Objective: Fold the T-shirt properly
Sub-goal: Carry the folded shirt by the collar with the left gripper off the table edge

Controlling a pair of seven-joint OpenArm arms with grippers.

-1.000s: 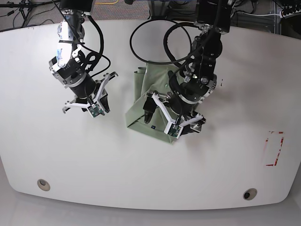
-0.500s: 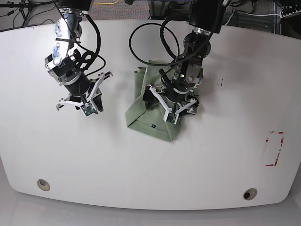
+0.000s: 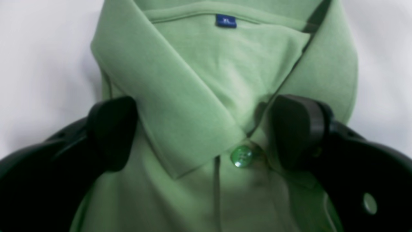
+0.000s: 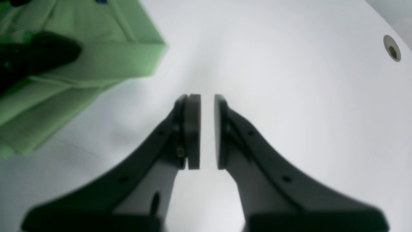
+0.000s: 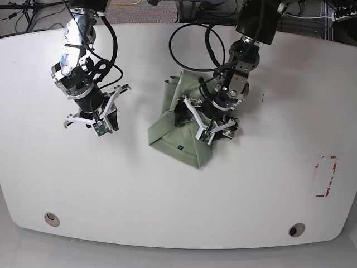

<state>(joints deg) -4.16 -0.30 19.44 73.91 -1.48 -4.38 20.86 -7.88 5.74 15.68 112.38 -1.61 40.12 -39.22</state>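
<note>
We see the T-shirt (image 3: 206, 80) lying between our wide-spread left gripper (image 3: 206, 132), while our right gripper (image 4: 207, 132), nearly closed, holds nothing.

A white bench (image 5: 167, 190) carries the folded green T-shirt (image 5: 173, 131) near its middle; a red outlined mark (image 5: 326, 176) sits at the right

Bare white table (image 5: 167, 195) lies open on every side of the folded T-shirt (image 5: 170, 131). The left gripper (image 5: 204, 124) sits on the shirt's collar end, blocking that side. The right gripper (image 5: 89, 118) hangs well apart, with clear tabletop between it and the shirt.
</note>
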